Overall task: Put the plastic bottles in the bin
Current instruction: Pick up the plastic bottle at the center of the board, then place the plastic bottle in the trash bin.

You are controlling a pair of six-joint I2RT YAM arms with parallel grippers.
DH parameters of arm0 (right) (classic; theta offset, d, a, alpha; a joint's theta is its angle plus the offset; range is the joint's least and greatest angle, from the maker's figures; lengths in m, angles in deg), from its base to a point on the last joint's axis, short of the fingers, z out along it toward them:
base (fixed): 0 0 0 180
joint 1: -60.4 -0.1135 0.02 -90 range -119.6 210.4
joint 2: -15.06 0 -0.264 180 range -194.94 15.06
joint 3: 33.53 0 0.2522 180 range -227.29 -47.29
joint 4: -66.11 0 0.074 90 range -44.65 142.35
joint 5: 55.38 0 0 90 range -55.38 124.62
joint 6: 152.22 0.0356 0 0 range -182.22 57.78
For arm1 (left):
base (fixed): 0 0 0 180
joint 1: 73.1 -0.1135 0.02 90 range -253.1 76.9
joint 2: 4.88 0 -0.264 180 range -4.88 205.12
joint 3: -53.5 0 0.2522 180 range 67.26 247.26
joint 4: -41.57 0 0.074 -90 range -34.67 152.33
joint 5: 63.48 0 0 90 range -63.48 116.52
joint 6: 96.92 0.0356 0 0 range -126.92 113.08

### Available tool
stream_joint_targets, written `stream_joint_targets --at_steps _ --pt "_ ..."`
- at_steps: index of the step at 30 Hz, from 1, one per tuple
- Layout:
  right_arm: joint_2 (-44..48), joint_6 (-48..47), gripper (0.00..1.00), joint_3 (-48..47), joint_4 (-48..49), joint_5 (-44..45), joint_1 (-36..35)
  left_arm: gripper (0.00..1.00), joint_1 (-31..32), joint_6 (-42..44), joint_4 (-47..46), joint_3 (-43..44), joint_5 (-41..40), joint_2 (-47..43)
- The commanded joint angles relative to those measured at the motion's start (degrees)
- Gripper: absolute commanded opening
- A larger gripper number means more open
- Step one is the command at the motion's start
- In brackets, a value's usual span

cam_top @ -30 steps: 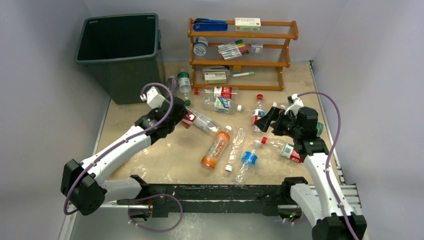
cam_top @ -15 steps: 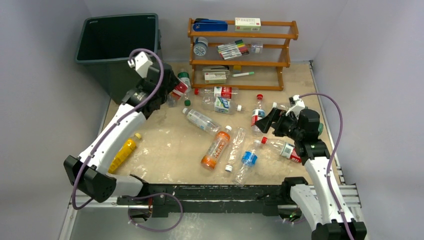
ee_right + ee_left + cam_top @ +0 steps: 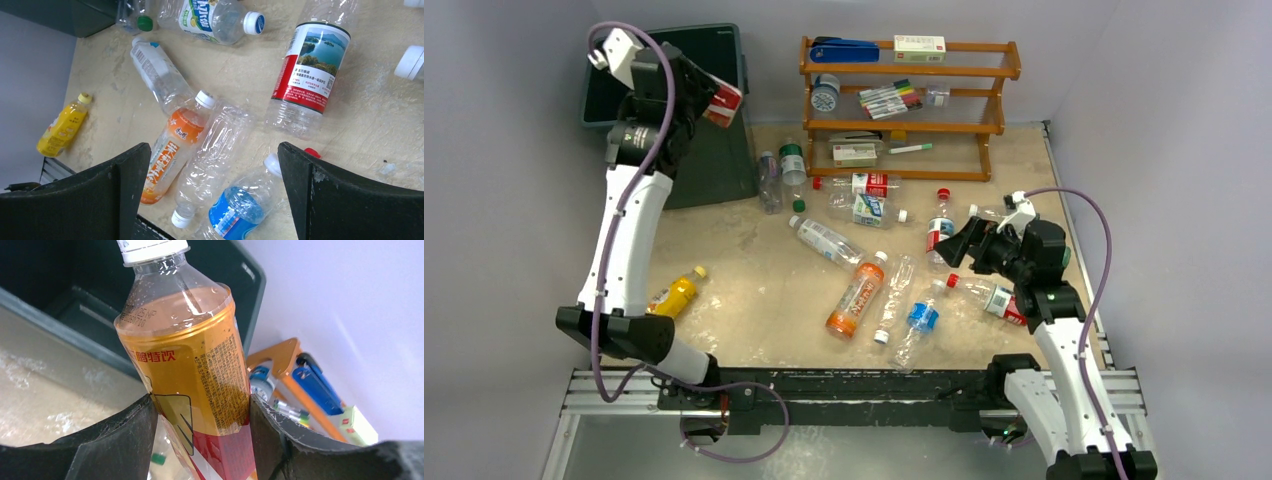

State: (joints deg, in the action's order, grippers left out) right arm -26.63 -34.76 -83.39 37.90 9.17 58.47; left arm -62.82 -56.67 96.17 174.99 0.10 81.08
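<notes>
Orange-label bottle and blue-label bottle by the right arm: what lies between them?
A clear unlabelled bottle with a white cap lies between the orange-label bottle and the blue-label bottle, alongside both. The right wrist view shows it plainly.

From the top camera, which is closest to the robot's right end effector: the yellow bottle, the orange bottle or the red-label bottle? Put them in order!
1. The red-label bottle: just beside the right end effector, on its left.
2. The orange bottle: lying in the middle of the table.
3. The yellow bottle: far over at the left edge, next to the left arm.
</notes>
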Motion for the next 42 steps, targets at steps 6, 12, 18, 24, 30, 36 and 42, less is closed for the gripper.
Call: stream_joint_targets --at_steps 6,12,18,24,30,36,42 --pt "1.7 0.3 1.00 -0.3 -0.3 -1.6 -0.3 0.56 -7.4 0.4 -2.2 9.2 7.3 4.2" --pt "1.9 0.4 1.00 0.2 -0.4 -1.6 -0.3 0.56 -14.0 -1.7 -7.5 8.4 13.5 5.6" --pt "1.5 0.7 1.00 -0.5 -0.4 -1.7 -0.3 0.61 -16.7 -1.3 -8.6 7.2 15.5 8.4" --pt "0.7 -0.1 1.00 -4.5 -3.0 -1.5 -0.3 0.86 -18.0 -0.4 -6.7 7.1 15.3 10.9" --pt "0.6 -2.0 1.00 -9.5 -7.8 -1.7 -0.3 0.89 -18.4 1.2 -2.7 11.4 20.7 13.2" --pt "-4.6 -5.7 1.00 -20.8 -14.9 -4.0 -0.3 0.89 -18.4 2.3 0.0 5.0 23.2 3.7" --pt "-10.4 -4.9 1.00 -29.6 -21.5 -7.0 -0.3 0.89 -18.5 2.0 8.2 -5.5 24.7 -8.2"
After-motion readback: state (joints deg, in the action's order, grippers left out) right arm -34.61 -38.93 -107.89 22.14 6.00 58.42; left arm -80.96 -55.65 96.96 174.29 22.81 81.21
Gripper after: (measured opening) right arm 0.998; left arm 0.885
